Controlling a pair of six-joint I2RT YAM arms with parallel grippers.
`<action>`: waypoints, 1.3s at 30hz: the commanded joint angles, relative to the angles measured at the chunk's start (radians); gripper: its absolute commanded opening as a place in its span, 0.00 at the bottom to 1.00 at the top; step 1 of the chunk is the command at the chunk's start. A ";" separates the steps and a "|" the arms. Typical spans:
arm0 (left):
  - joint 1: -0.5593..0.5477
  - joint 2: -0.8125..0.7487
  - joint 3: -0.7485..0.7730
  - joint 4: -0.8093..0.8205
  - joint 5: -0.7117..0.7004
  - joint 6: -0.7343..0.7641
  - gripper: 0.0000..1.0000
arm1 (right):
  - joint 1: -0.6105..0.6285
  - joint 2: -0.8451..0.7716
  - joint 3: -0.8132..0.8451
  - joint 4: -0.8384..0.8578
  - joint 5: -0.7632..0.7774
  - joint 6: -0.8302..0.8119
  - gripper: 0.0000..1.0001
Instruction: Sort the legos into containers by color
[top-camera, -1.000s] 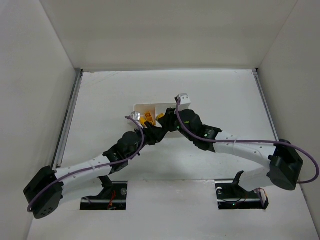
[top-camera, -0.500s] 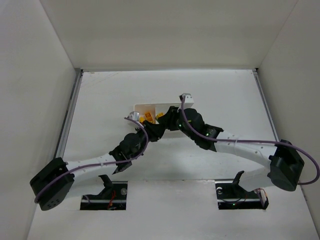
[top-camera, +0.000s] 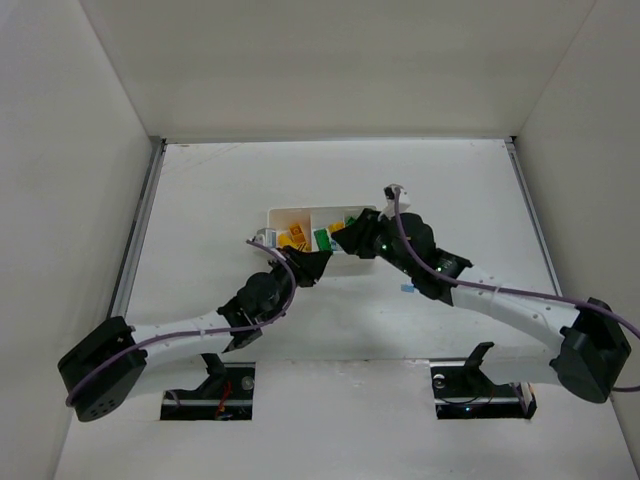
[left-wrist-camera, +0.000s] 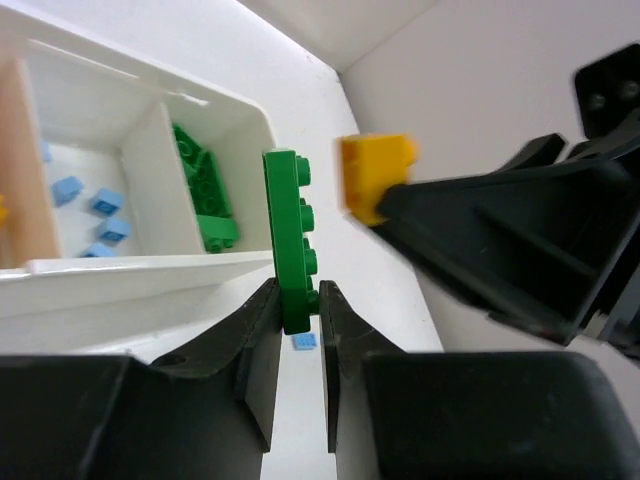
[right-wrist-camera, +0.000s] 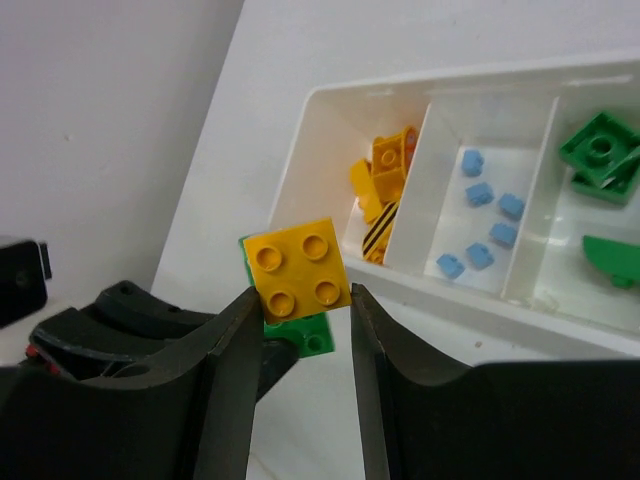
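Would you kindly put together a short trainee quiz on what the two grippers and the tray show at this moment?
1. True or false: the left gripper is shut on a green lego.
2. What does the right gripper hold? A) a red lego B) a yellow lego C) nothing
3. Fill in: the blue legos lie in the tray's ____ compartment.
Key: 1 true; 2 B; 3 middle.

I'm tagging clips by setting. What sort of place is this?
Likely a robotics lab cell: white table boxed by plain walls, two arms, left hand gripping a green lego, right hand a yellow lego.
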 joint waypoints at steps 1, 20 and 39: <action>0.022 -0.069 -0.035 -0.038 -0.053 0.027 0.06 | -0.067 -0.063 -0.010 0.053 -0.003 -0.009 0.26; 0.148 -0.454 -0.003 -0.356 -0.037 0.081 0.09 | -0.022 0.247 0.163 0.065 -0.026 -0.094 0.27; 0.205 -0.451 0.016 -0.418 0.020 0.044 0.09 | -0.035 0.485 0.394 0.048 -0.088 -0.060 0.60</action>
